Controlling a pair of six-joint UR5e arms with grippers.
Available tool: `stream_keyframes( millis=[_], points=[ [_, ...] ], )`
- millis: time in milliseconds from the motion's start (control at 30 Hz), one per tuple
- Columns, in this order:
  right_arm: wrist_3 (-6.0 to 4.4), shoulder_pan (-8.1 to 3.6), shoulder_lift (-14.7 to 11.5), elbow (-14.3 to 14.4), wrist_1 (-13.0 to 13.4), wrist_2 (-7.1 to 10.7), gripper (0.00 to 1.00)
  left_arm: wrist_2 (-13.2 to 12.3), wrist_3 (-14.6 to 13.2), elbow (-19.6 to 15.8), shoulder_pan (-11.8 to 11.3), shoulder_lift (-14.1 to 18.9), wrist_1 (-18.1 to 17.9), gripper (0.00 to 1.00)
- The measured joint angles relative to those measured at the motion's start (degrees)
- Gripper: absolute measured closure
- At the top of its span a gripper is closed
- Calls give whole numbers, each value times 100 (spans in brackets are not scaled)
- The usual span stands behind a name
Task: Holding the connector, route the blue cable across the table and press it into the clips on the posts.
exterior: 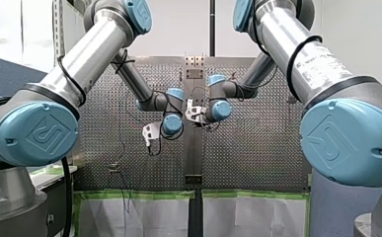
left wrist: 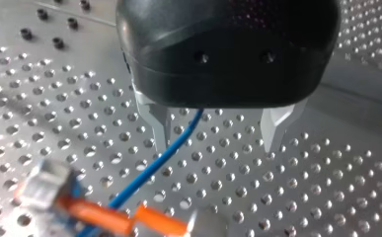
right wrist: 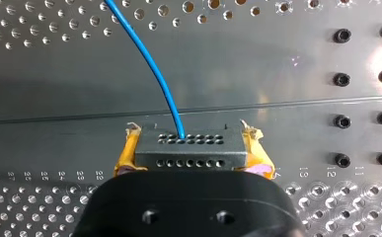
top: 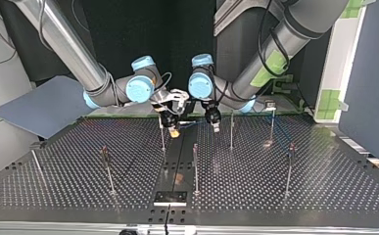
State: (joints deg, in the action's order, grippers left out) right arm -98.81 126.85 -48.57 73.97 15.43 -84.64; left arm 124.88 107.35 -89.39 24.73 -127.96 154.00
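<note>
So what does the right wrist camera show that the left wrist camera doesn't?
Only the right wrist view: my right gripper, its yellow pads shut on the dark connector with rows of holes, plus black bolts in the plate. Only the left wrist view: my left gripper, its metal fingers open, and a blurred orange shape ahead of it. Both: the blue cable, which leaves the connector in one and runs between the open fingers in the other, over the perforated table.

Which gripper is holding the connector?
My right gripper: its yellow pads clamp the grey connector. My left gripper is open, the blue cable passing between its fingers.
</note>
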Motion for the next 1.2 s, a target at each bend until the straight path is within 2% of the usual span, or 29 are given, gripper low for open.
stream_keyframes(
  millis=[133, 200, 267, 300, 333, 367, 400, 467, 500, 533, 700, 933, 1200],
  points=[
    [0, 1, 0, 0, -3, 0, 100, 128, 8, 1, 1, -9, 29, 10],
    [0, 4, 0, 0, -3, 0, 100, 137, -6, 2, 8, -17, 62, 13],
    [0, 7, 0, 0, -3, -1, 100, 109, -30, 2, 12, -28, 80, 33],
    [0, 8, 0, 0, -2, -1, 100, 89, -48, 2, 15, -34, 86, 33],
    [0, 8, 0, 0, -2, -1, 100, 82, -59, 2, 19, -36, 87, 40],
    [0, 9, 0, 0, -3, -1, 100, 79, -73, 3, 23, -36, 85, 54],
    [0, 9, 0, 0, -3, 0, 100, 81, -96, 5, 28, -33, 82, 54],
    [0, 10, 0, 0, -4, 0, 100, 97, -128, 6, 33, -29, 76, 78],
    [0, 10, 0, 0, -4, 2, 100, 113, -142, 8, 34, -29, 74, 78],
    [0, 11, 0, 0, -4, 2, 100, 127, -148, 9, 34, -30, 73, 100],
    [0, 11, 0, 0, -4, 6, 100, 191, -149, 35, 22, -39, 75, 100],
    [20, 5, 0, 0, -26, 8, 100, 81, -116, 122, 35, -10, 126, 100],
    [113, -4, -156, -7, -317, 6, 100, 235, 0, 92, 109, 141, 260, 100]
  ],
)
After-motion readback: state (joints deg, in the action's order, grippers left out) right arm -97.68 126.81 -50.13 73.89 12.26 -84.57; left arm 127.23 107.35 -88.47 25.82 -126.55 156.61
